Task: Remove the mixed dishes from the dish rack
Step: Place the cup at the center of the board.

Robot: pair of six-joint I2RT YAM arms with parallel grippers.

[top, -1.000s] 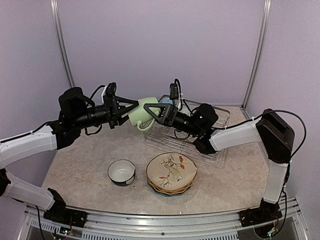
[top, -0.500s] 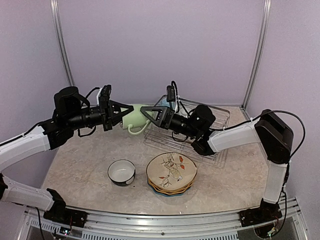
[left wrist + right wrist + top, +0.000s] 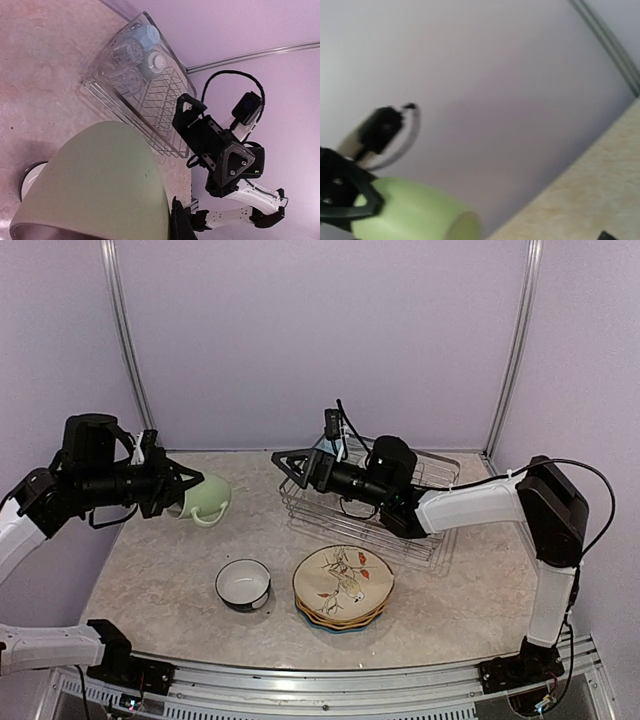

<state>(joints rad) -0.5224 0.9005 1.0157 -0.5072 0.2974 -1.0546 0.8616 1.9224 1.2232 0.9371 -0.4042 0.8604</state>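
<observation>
My left gripper (image 3: 190, 490) is shut on the pale green mug (image 3: 208, 498) and holds it on its side well above the table at the left. The mug fills the left wrist view (image 3: 95, 185) and shows in the right wrist view (image 3: 415, 212). My right gripper (image 3: 292, 468) is open and empty, above the left end of the dish rack (image 3: 428, 545). The rack (image 3: 165, 95) holds clear glasses (image 3: 125, 50) and the light blue mug (image 3: 148, 34) at its far end. The cream bird-print plate (image 3: 343, 578) tops a stack of plates on the table.
A small bowl (image 3: 243, 583), dark outside and white inside, stands on the table left of the plate stack. Purple walls close in the back and sides. The table's front edge has a metal rail (image 3: 330, 700).
The mug passed from between both grippers to the left one alone. My left arm carried it left and down toward the table. My right gripper opened wider and moved slightly left.
</observation>
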